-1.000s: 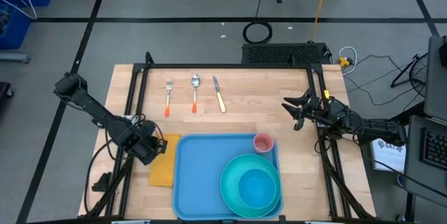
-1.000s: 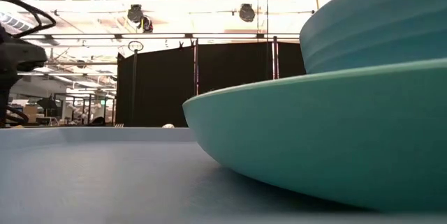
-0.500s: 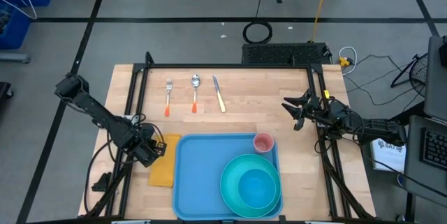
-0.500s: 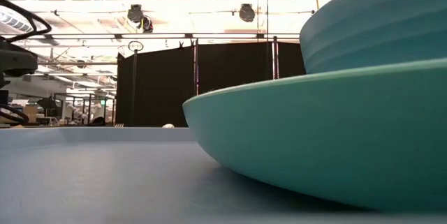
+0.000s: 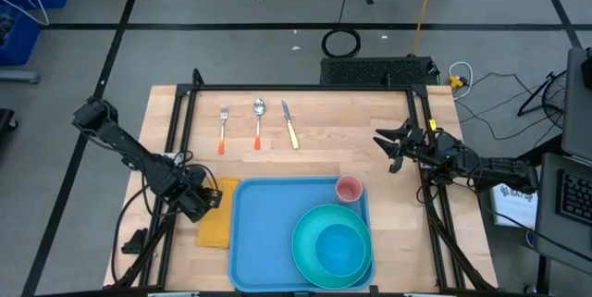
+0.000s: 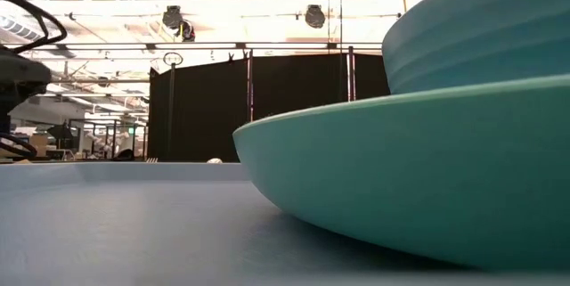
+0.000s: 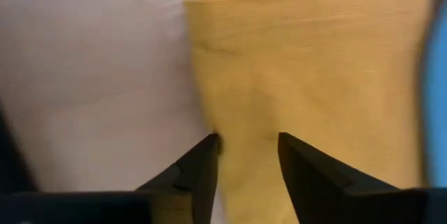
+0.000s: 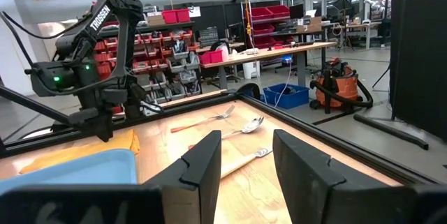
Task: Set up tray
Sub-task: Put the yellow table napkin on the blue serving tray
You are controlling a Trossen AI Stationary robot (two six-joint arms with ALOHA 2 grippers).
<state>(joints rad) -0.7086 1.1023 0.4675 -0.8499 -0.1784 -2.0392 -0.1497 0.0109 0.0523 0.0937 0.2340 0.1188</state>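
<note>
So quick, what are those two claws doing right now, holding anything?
Left gripper: open, over the yellow napkin, gripping nothing.
Right gripper: open, empty, waiting at the table's right edge.

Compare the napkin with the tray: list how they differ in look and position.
Colour: the napkin is yellow-orange, the tray light blue.
Size: the tray is far larger; the napkin is a narrow strip beside the tray's left edge.
Load: the tray carries a teal plate, bowl and pink cup; the napkin lies bare on the wooden table, with the left gripper over it.
Both are rectangular and lie flat.
</note>
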